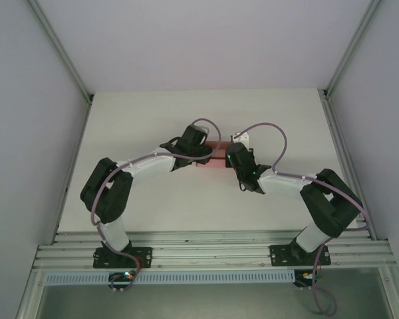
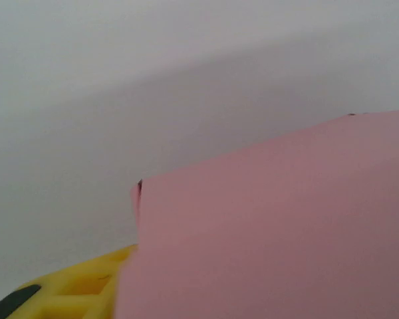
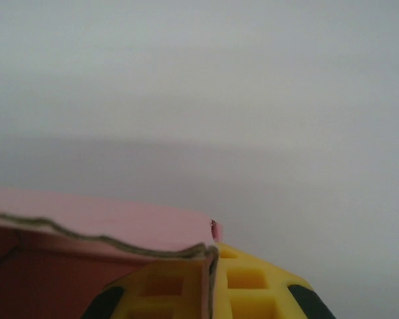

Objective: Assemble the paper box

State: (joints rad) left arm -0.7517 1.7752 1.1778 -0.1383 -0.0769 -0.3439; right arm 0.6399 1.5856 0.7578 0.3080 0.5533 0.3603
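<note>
No text, label, brand, number or sign can be read on anything here. The pink thin-card paper box [image 2: 286,232] shows plain faces with no legible marking.

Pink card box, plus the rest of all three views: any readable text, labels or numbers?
None readable.
Plain pink thin-card box: blank on every face that shows.
Right claw, yellow ribbed plastic: no marking.
Black-and-white arms: no legible label; anything there is too small to read.
</note>
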